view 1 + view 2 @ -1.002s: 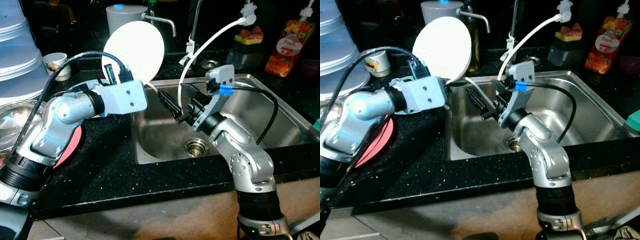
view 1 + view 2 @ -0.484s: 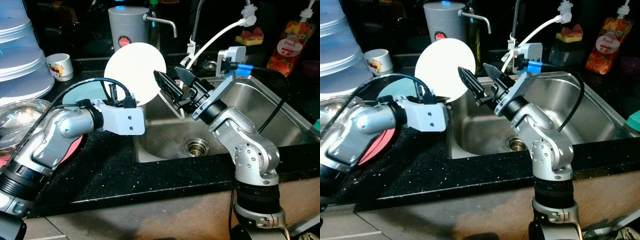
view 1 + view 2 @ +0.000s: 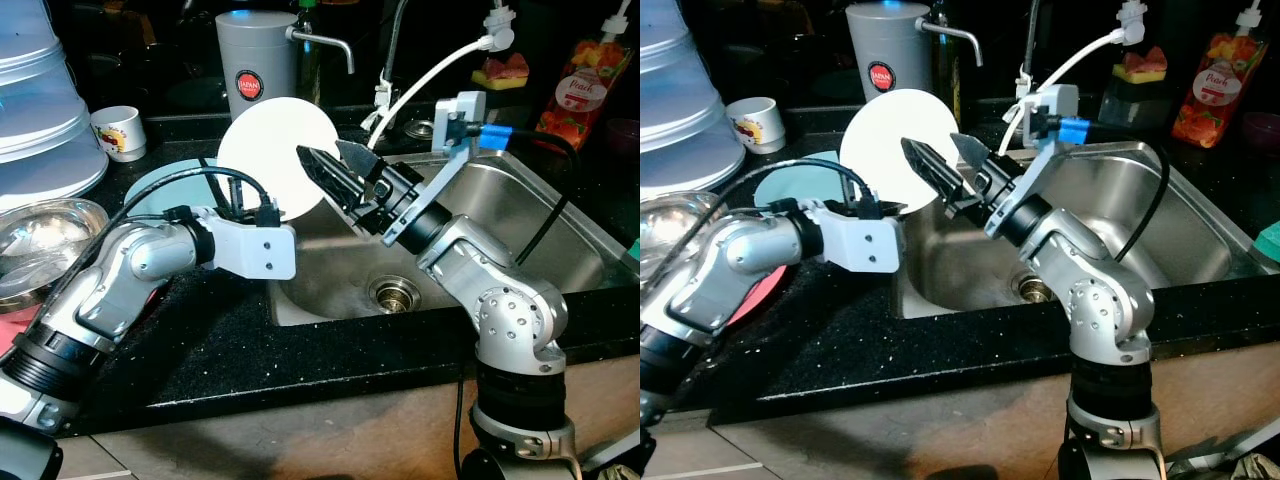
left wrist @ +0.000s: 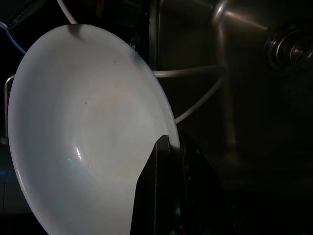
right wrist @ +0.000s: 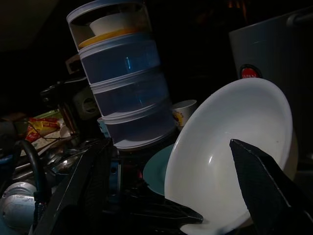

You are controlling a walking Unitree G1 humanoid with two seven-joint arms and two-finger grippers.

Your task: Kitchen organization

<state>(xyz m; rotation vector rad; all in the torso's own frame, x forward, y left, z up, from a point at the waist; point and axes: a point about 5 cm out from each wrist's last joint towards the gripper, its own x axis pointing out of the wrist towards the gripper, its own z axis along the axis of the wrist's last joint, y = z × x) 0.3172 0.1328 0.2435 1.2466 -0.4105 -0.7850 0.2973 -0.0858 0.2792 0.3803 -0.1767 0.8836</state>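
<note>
Dark kitchen counter point(image 3: 300, 360), steel sink point(image 3: 520, 215). White plate point(image 3: 268, 155) upright over sink edge, pinched by left gripper point(image 4: 168, 161). Right gripper point(image 3: 335, 168) spread, seemingly reaching for rim. Risk: clumsy handover, plate drops.

Round white plate point(image 3: 272, 158); black speckled tabletop point(image 3: 230, 340); grey canister point(image 3: 254, 55), red-and-black label; teal plate point(image 3: 165, 187); red plate point(image 3: 752, 296); silver steel sink point(image 3: 560, 215).
</note>
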